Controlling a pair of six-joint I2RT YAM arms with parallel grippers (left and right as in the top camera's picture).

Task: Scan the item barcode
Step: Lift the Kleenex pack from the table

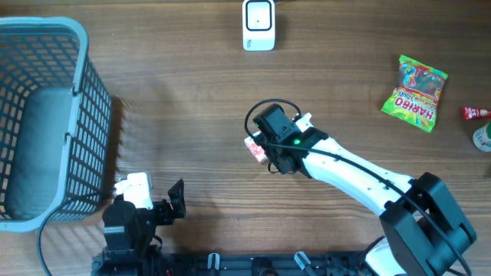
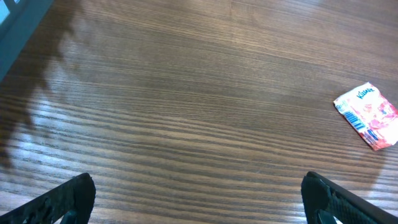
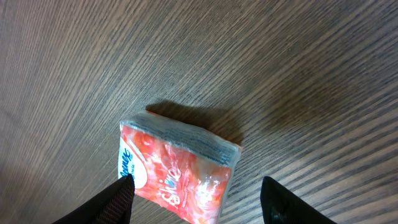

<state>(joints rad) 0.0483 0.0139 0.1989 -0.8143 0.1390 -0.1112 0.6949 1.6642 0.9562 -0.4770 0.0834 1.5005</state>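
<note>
- While my right gripper (image 3: 197,186) hangs over the red tissue packet (image 3: 180,162), its fingers stand apart, one on each side; the packet lies flat on the table near its centre.
- I judge this the pickup step: nothing is lifted yet.
- The next move calls for closing on the packet, raising it, and carrying it toward the scanner (image 1: 258,24) at 12 o'clock, barcode facing it.
- My left gripper (image 2: 199,186) sits wide apart at 7 o'clock.

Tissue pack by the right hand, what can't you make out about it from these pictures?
Overhead: the right hand covers most of the tissue pack.
Right wrist: the bottom edge cuts off a bit of the pack's near end.
Left wrist: its fine print is too small to read.
Barcode: its digits are not readable in any view; the underside is hidden.
</note>
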